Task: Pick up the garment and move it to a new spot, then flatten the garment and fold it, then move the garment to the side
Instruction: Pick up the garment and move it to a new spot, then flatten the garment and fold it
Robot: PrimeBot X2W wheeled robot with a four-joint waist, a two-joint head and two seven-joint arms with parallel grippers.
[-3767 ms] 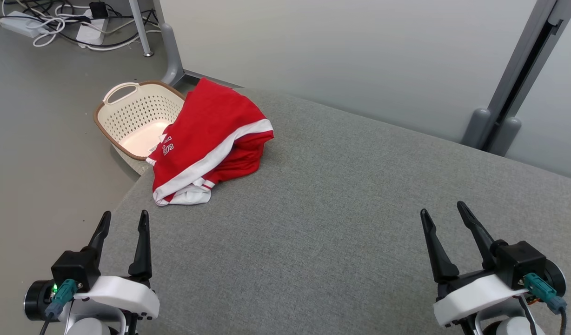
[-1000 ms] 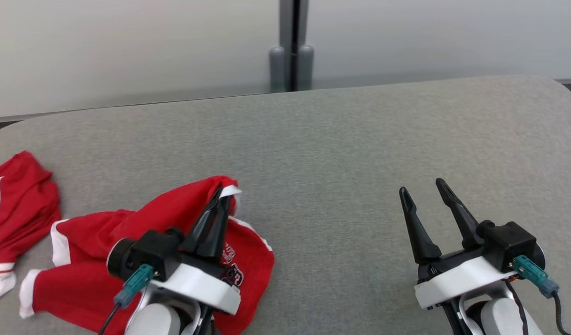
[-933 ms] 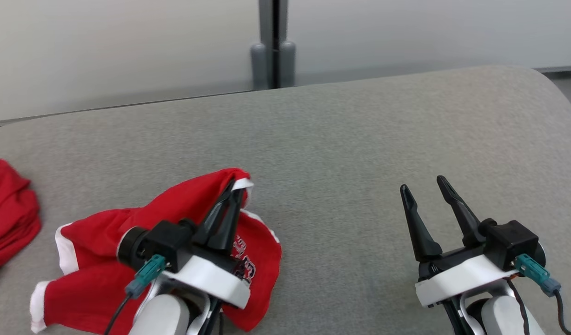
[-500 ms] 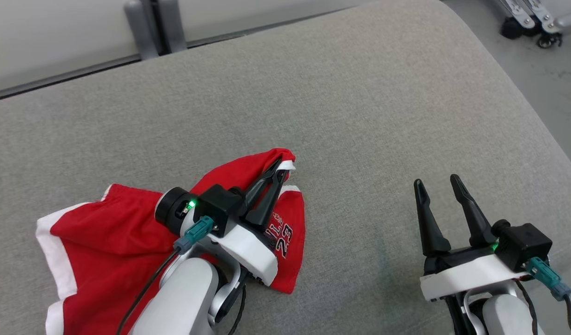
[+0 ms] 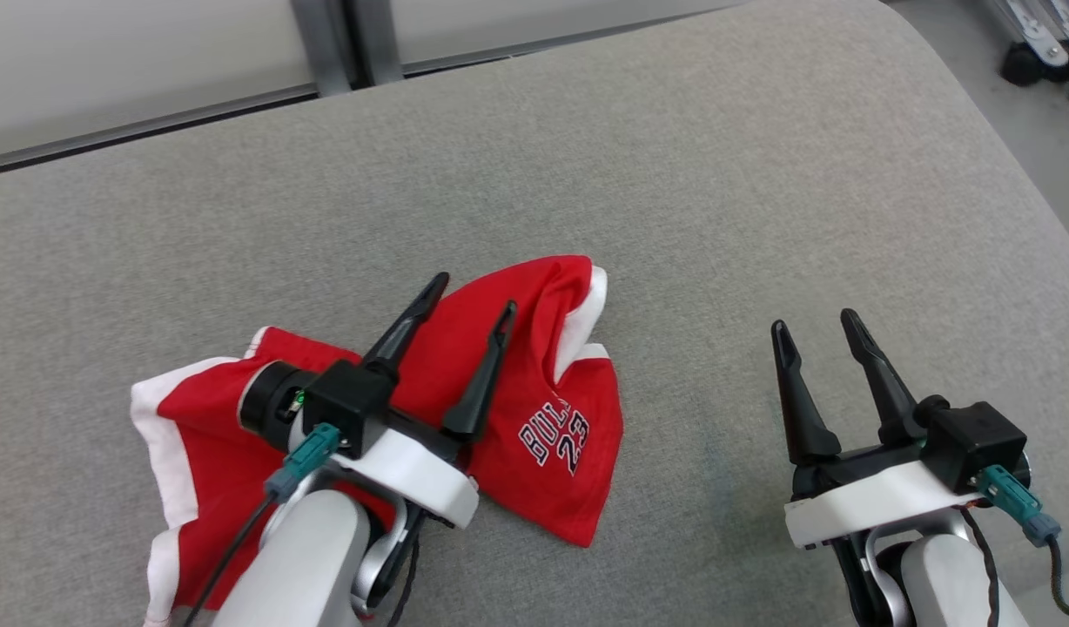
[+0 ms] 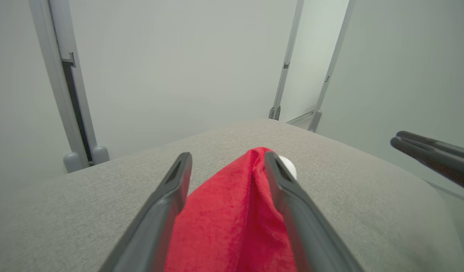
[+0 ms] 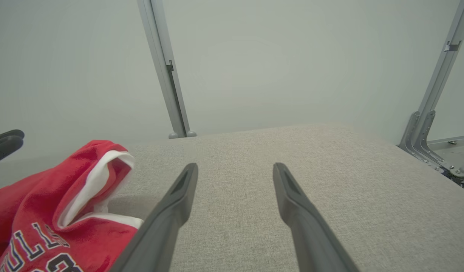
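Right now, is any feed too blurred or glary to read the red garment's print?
Head view: sharp, evenly lit, no glare; the print on the red-and-white fabric garment reads clearly. Left wrist view: the fingers of the left tool and the cloth between them look soft. Right wrist view: print cropped by the frame edge; the grey metal post leans, wide-angle distortion.

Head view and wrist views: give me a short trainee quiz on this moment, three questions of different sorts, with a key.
1. True or false: the left pincer is clamped shut on the red garment.
2. Which number is printed on the garment? A) 23 B) 45 C) 10
3. Fill in: the right pincer stands open above the bare ___ padded surface, apart from the garment.

Key: 1 false, its jaws stand open with red cloth between them; 2 A; 3 grey.
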